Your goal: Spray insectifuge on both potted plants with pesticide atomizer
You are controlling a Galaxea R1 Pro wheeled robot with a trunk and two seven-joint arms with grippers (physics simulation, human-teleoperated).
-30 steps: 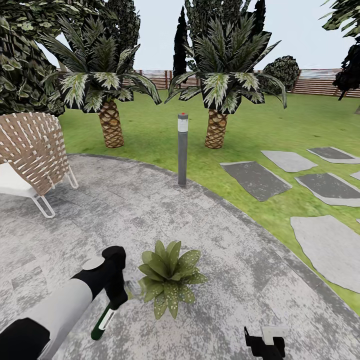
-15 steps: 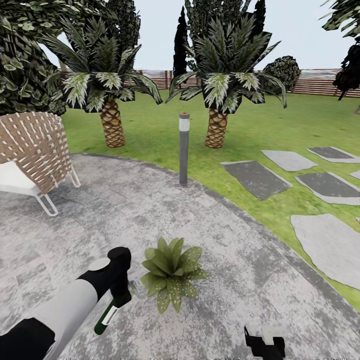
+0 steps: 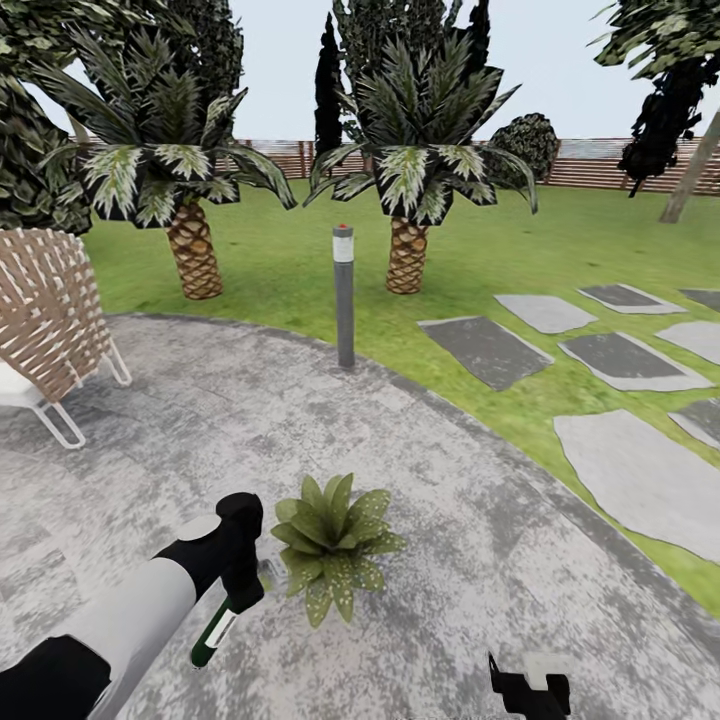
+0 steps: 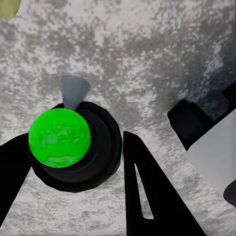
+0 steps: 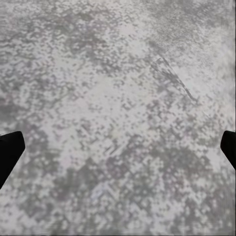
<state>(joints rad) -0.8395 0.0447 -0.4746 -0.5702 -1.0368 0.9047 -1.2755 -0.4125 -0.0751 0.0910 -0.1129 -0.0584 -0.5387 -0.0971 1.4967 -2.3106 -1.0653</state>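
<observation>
No legible text, brand, number or sign is presented in any view. A white band is carried on the pesticide atomizer (image 3: 216, 630), but no characters can be resolved on it.

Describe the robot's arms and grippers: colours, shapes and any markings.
The left arm is a rounded white tube with black sections at both ends, tipped by a black left gripper. Its fingers are flat black pointed blades, one with a narrow slot. The right gripper is black with a white block. No cables or markings visible.
</observation>
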